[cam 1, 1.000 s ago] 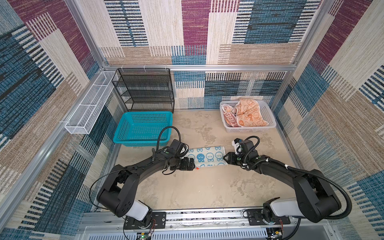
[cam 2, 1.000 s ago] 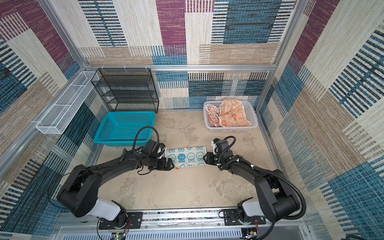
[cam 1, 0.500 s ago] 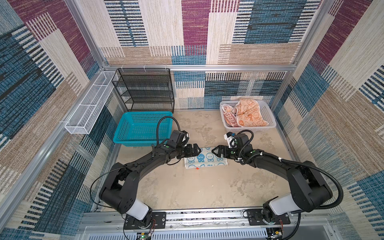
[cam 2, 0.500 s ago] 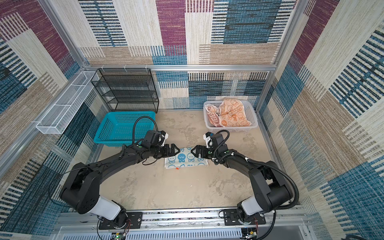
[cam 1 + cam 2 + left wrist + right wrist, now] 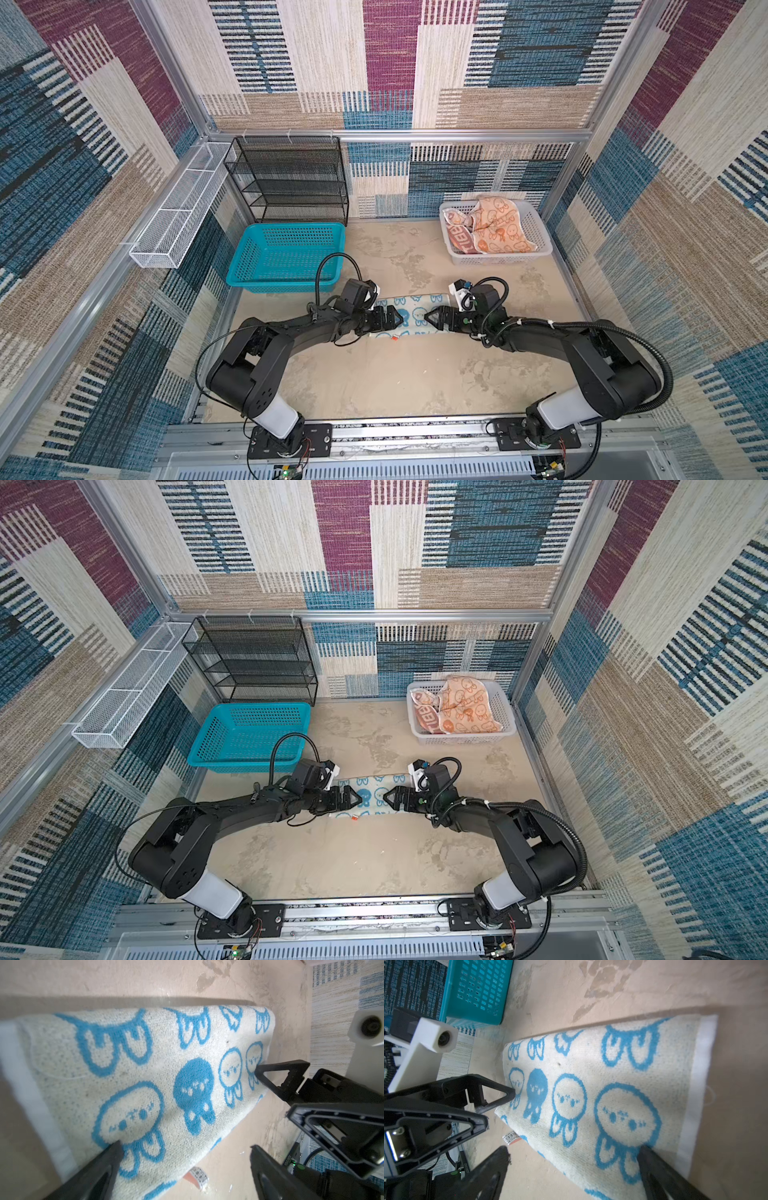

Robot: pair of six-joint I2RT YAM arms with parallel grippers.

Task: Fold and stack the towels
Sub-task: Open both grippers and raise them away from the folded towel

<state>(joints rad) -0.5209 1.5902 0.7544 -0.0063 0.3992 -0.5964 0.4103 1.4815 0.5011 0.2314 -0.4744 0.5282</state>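
Towel (image 5: 415, 305) lies between left gripper (image 5: 397, 320) and right gripper (image 5: 430, 319), apparently unheld.

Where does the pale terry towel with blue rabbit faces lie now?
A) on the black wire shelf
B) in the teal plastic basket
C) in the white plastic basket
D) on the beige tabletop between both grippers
D: the pale blue-rabbit towel lies flat on the beige tabletop between the open left gripper and open right gripper.
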